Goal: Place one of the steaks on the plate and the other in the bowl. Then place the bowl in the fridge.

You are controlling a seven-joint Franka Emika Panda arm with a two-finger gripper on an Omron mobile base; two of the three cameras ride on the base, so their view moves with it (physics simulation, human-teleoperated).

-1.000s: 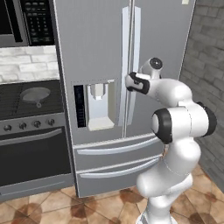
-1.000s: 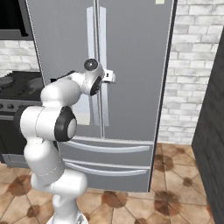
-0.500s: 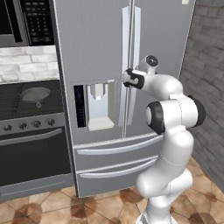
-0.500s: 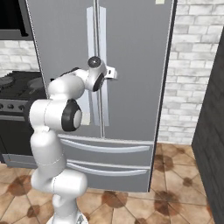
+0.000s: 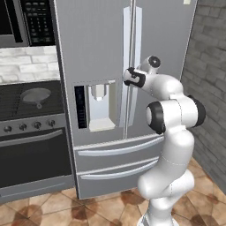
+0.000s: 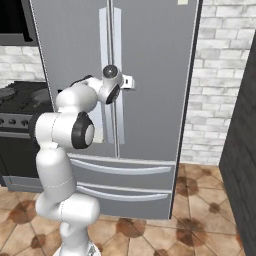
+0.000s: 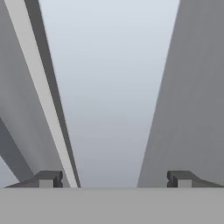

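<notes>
The fridge fills the centre of the frame, doors closed. The gripper, fingers spread, straddles a door handle; closing off-centre could make it slip off.

claw at the closed fridge door handles.

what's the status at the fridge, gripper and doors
Gripper open, up at the door handles. Fridge doors and drawers shut. Nothing between gripper and handles.
</notes>
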